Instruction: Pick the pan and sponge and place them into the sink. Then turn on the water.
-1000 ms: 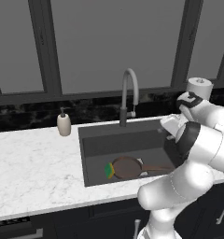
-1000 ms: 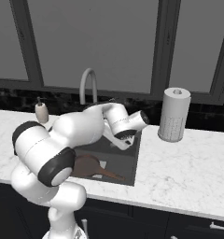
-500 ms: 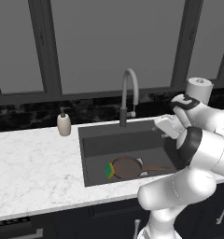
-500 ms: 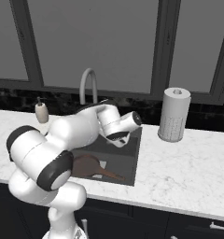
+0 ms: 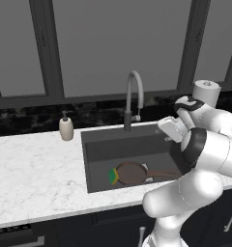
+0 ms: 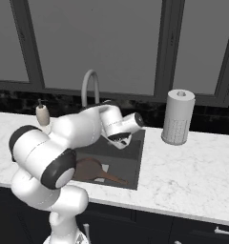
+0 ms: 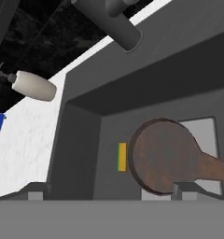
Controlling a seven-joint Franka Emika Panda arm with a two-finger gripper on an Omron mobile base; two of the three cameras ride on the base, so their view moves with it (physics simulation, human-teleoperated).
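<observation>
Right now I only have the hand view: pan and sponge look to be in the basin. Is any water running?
Observer: No stream falls from the faucet in the left base view; the sink holds just the pan and sponge.
Operator: Where is the gripper relative to the faucet?
Observer: The gripper is raised over the sink's right side, to the right of the faucet and apart from it.
Operator: Anything on the counter to its right?
Observer: A paper towel roll stands upright there, past the sink's right edge.
</observation>
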